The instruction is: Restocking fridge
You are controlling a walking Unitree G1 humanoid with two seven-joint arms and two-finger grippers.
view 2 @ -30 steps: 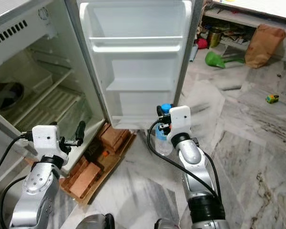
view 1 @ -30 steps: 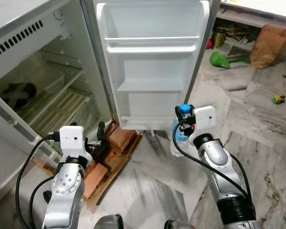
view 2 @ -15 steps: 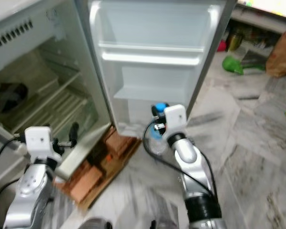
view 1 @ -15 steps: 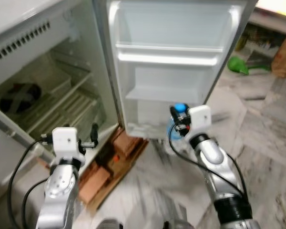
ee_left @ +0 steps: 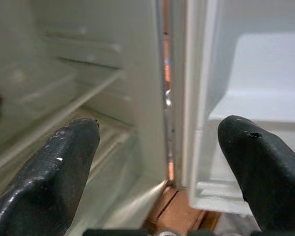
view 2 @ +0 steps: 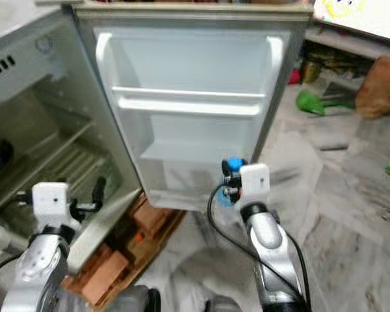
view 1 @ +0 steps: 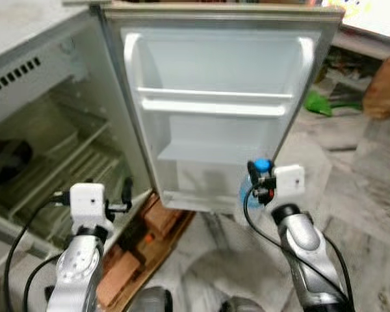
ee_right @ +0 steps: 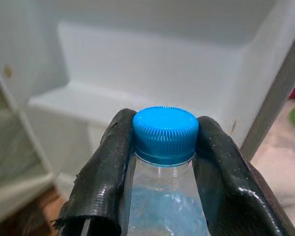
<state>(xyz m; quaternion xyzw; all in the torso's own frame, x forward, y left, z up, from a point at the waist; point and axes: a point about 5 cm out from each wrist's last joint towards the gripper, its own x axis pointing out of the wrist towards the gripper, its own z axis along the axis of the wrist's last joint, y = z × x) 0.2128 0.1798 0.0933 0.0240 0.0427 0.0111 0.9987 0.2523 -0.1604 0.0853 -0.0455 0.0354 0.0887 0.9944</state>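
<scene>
While R gripper (ee_right: 164, 162) still clamps bottle (ee_right: 165, 129), fridge door (view 1: 214, 130) now nearer; L gripper (ee_left: 157, 162) open.

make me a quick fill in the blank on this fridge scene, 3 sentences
1. The right gripper is shut on the neck of a bottle with a ____ cap.
2. The fridge door stands ____.
3. The left gripper's fingers are ____, holding nothing.

Missing words: blue; open; open
</scene>
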